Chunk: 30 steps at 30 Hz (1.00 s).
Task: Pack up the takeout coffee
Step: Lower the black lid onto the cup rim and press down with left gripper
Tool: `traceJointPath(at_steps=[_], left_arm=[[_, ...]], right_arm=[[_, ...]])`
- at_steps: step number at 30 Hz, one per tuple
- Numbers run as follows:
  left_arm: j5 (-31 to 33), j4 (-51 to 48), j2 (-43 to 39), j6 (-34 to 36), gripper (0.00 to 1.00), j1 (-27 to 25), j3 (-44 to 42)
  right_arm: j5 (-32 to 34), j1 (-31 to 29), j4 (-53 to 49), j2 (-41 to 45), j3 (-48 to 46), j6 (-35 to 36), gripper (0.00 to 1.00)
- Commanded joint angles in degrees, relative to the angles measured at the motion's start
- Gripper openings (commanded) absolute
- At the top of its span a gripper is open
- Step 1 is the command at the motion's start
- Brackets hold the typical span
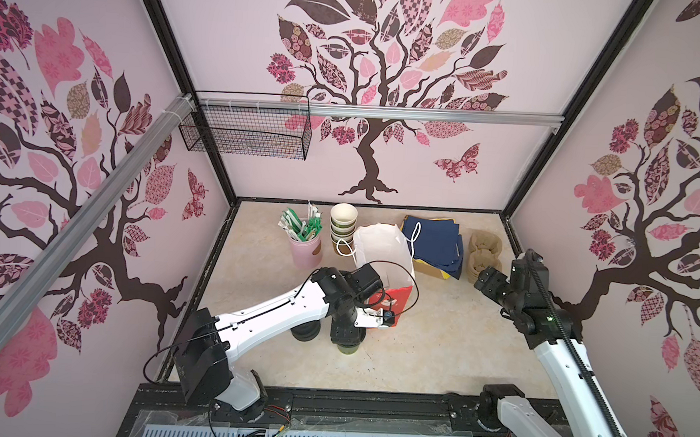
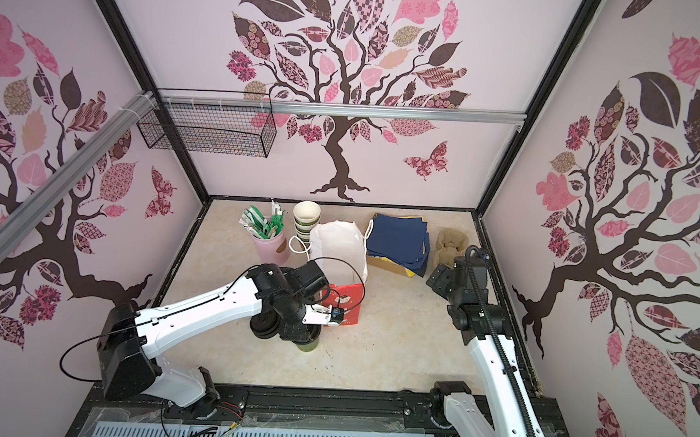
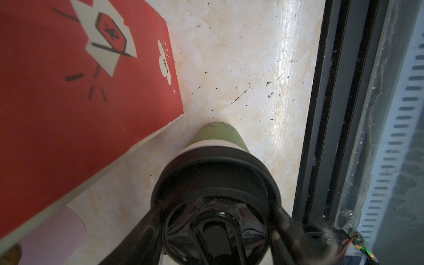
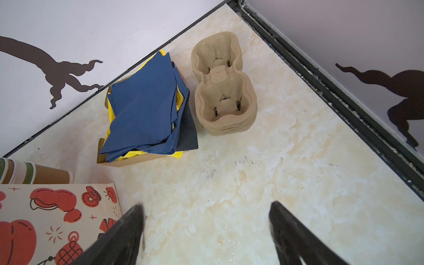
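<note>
Nearest the front edge, the green paper cup with the round black plastic lid [image 3: 215, 144] stands upright on the pale marbled tabletop [image 3: 229, 68], close beside the red paper bag [image 3: 68, 91]. In both top views the arm hides all but the cup's base. Only the left wrist view shows the left gripper [image 3: 216, 206] clasped on the lid's rim, a finger on either side. Further back, the right gripper [image 4: 206, 211] hangs spread wide and empty, short of the stacked brown pulp cup carriers [image 4: 223, 101].

Left arm [image 1: 267, 310] stretches toward 2 o'clock, wrist bent down, left claw [image 3: 215, 204] clamped on the cup [image 3: 218, 135]. Right arm [image 1: 560, 357] reaches toward 11 o'clock, right claw [image 4: 207, 206] spread wide.
</note>
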<state>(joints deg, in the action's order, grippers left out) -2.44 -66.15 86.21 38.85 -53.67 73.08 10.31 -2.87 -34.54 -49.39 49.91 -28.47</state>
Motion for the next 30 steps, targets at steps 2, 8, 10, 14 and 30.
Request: traceJointPath(at_steps=[2,8,10,14,30], left_arm=[[-1.05,-0.55,0.85,-0.79,0.68,-0.35,1.98],[0.97,0.49,0.96,-0.79,0.68,-0.46,1.63],[1.83,0.91,1.05,-0.64,0.68,-0.56,1.39],[2.85,1.32,0.96,-0.69,0.68,-0.73,1.16],[2.39,0.19,1.15,-2.0,0.67,-0.82,-0.77]], right_arm=[[0.89,-0.05,-0.87,0.93,0.14,0.34,0.88],[1.11,-0.06,-1.1,1.12,0.19,0.43,0.89],[1.08,-0.04,-1.13,1.13,0.19,0.34,0.88],[1.07,-0.03,-1.05,1.21,0.23,0.37,0.89],[1.0,-0.05,-1.14,1.66,-0.33,0.08,0.89]])
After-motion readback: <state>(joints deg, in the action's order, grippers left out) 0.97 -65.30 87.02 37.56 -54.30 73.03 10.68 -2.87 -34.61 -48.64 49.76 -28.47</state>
